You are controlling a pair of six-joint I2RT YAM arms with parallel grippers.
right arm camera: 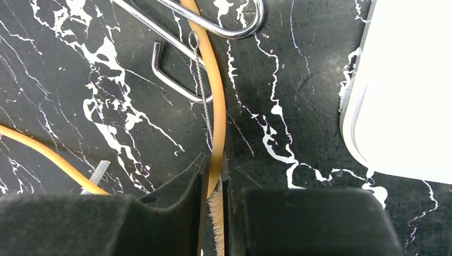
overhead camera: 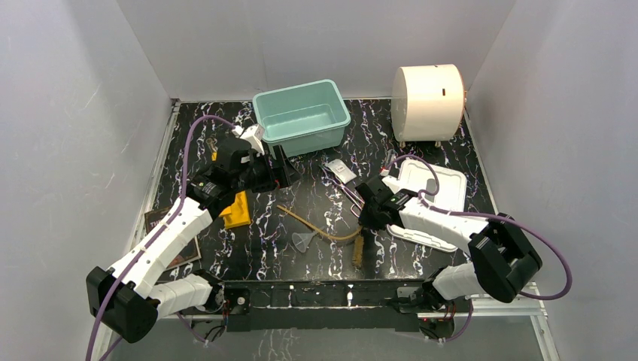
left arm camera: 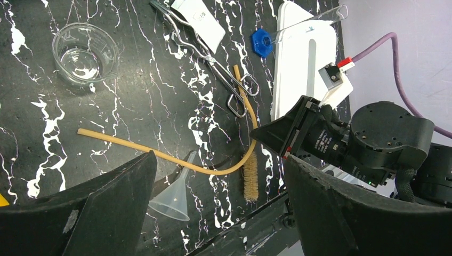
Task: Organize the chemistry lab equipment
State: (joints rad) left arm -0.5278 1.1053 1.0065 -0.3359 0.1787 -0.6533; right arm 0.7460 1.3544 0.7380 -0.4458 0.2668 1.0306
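My right gripper (overhead camera: 366, 219) is shut on the tan rubber tube (right arm camera: 215, 128) low over the table. Bristles of the brown brush (overhead camera: 359, 253) lie beneath its fingers (right arm camera: 181, 186). The tube curves left across the table (left arm camera: 160, 154). The clear funnel (left arm camera: 173, 198) lies on its side beside it. The metal tongs (left arm camera: 213, 60) lie just beyond, and their loops show in the right wrist view (right arm camera: 229, 29). The clear beaker (left arm camera: 85, 53) stands upright to the left. A blue cap (left arm camera: 261, 40) and a glass tube (left arm camera: 314, 21) lie by the white tray. My left gripper (left arm camera: 219, 178) is open and empty, raised over the middle.
A teal bin (overhead camera: 301, 116) stands at the back centre and the big white cylinder (overhead camera: 429, 101) at the back right. A white tray (overhead camera: 445, 188) lies at the right. A yellow object (overhead camera: 238, 210), a book (overhead camera: 177, 250) and a white packet (left arm camera: 200, 21) also lie on the table.
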